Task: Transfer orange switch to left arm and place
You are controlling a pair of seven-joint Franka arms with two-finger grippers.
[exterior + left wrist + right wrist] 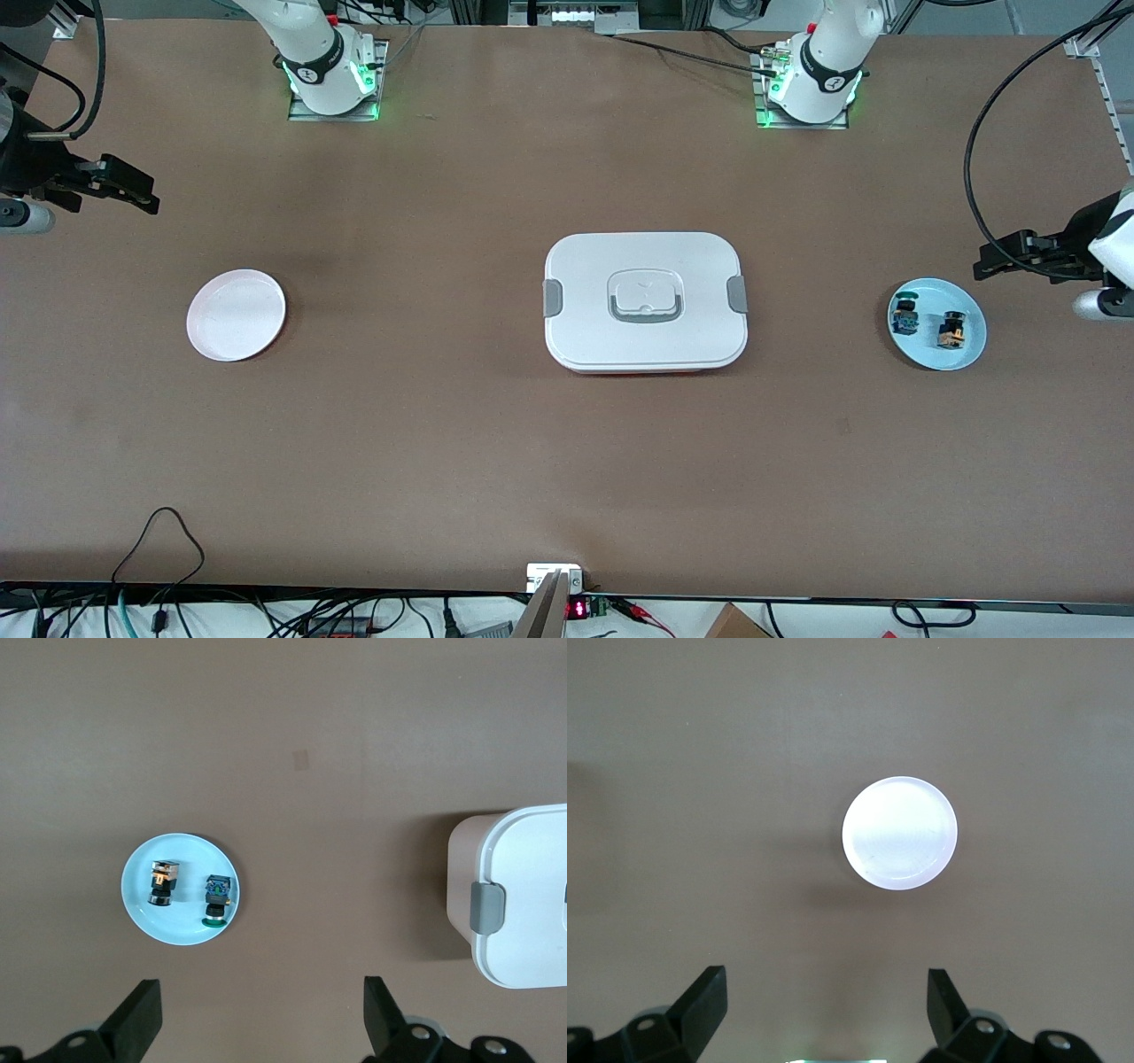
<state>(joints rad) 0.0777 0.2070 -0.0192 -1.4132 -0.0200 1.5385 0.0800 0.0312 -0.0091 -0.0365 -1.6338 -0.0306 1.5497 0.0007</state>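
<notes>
Hands wide, switch on the blue plate

Orange switch (952,330) lay on its side on the pale blue plate (966,354) toward my left arm's end of the worktop (443,443). Beside it on the same plate, apart from it and toward the box, lay the blue and green switch (904,316). From my left wrist the two showed as small dark bodies in the dish, the orange one (162,882) and the green-capped one (215,901) not touching.

My left hand (997,263) hung in the air over the worktop just beside the blue plate, toward the arm bases from it, its two black fingers (383,1010) spread wide with nothing between them. My right hand (133,190) hung over the worktop at my right arm's end, fingers (700,1001) likewise spread and holding nothing.

White box (645,301) sat in the middle of the worktop with its lid on, grey clips on its two short sides and a grey recessed handle on top, a red edge showing at its base. Well apart from it, toward my right arm's end, sat a pale pink round plate (236,315) with nothing on it.
</notes>
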